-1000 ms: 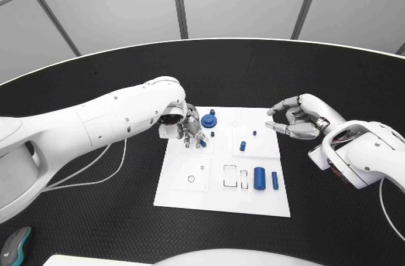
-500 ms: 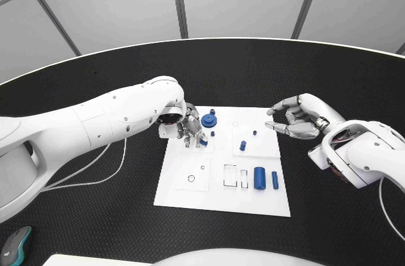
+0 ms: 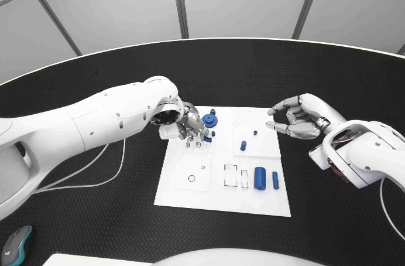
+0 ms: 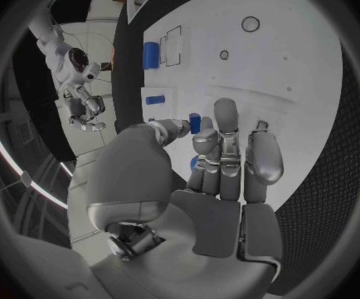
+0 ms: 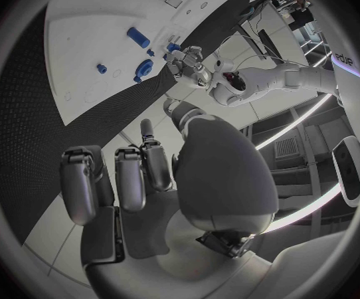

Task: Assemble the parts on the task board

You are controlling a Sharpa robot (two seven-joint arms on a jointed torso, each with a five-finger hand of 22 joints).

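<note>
The white task board (image 3: 190,190) lies mid-table. My left hand (image 3: 189,127) hovers over its far left part, fingers pointing down, and seems to pinch a small blue part (image 3: 206,139) between thumb and fingertips (image 4: 205,139); that part (image 4: 194,163) is mostly hidden under the fingers. A round blue part (image 3: 209,120) sits just right of this hand. A blue peg (image 3: 243,145) stands mid-board, and two blue cylinders (image 3: 260,176) lie near the right edge. My right hand (image 3: 297,120) hangs over the table right of the board, fingers loosely curved and apart, holding nothing.
Outlined rectangular slots (image 3: 230,176) and a ring hole (image 3: 191,178) mark the board's near half. A white cable (image 3: 101,178) runs across the table on the left. A grey mouse-like object (image 3: 15,245) lies at the near left edge.
My left hand has shifted slightly right and away from me, and the small blue part at its fingertips has moved with it. The right hand has stayed put.
</note>
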